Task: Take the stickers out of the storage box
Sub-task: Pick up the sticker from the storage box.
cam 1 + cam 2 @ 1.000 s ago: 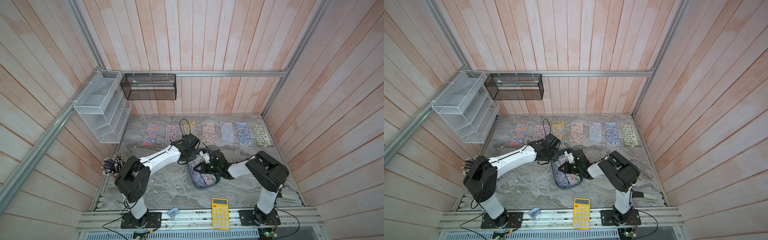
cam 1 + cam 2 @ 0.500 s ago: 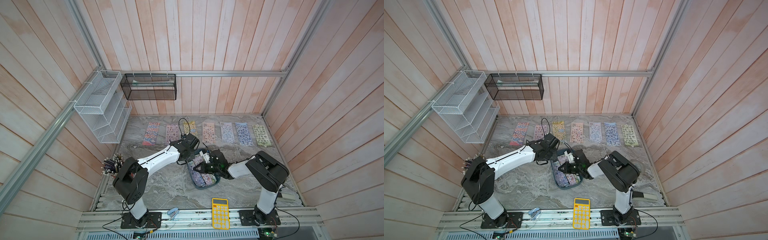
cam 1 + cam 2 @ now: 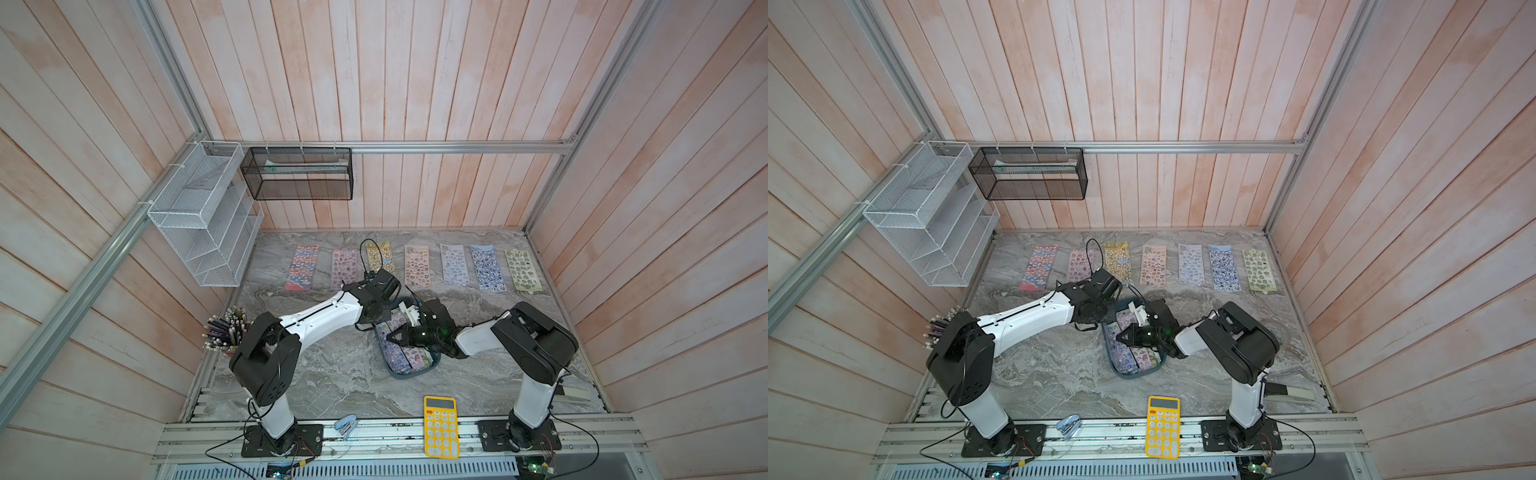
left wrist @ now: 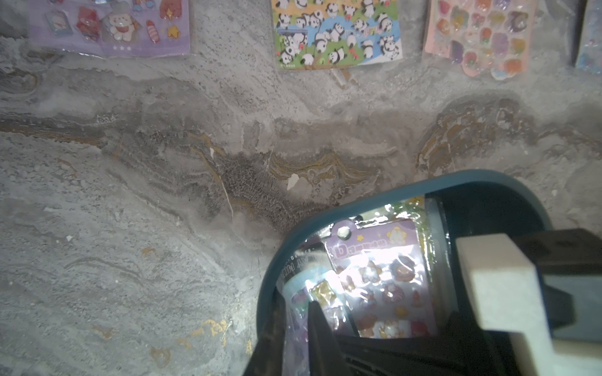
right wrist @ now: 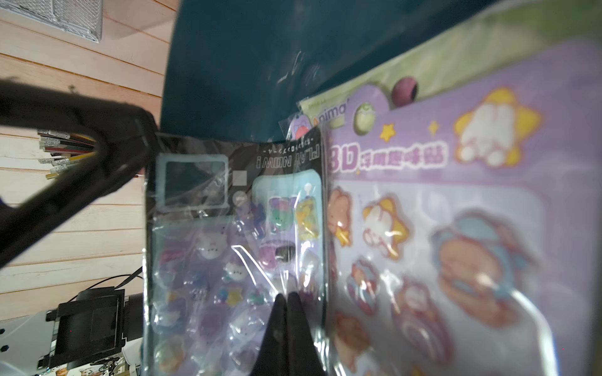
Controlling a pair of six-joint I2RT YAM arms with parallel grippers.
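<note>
The dark teal storage box (image 3: 411, 376) (image 3: 1136, 376) lies mid-table with several stickers (image 3: 405, 357) stacked inside. My left gripper (image 4: 293, 338) reaches over the box's far left end and is closing over the corner of a black-topped lilac sticker sheet (image 5: 228, 228) (image 4: 299, 283). My right gripper (image 5: 285, 298) (image 3: 390, 337) is shut, its joined tips resting on that same sheet's wrapper. Beside it in the box lies a lilac sheet (image 5: 439, 228). Several more stickers (image 3: 417, 266) lie in a row along the back of the table.
A yellow calculator (image 3: 440, 426) and a small stapler (image 3: 345, 426) sit at the front edge. A pen cup (image 3: 224, 332) stands at the left. The white wire rack (image 3: 203, 220) and black mesh basket (image 3: 297, 174) hang on the walls.
The left jaws are closing over the sheet's corner. Both arms have hardly moved, and the right gripper stays shut.
</note>
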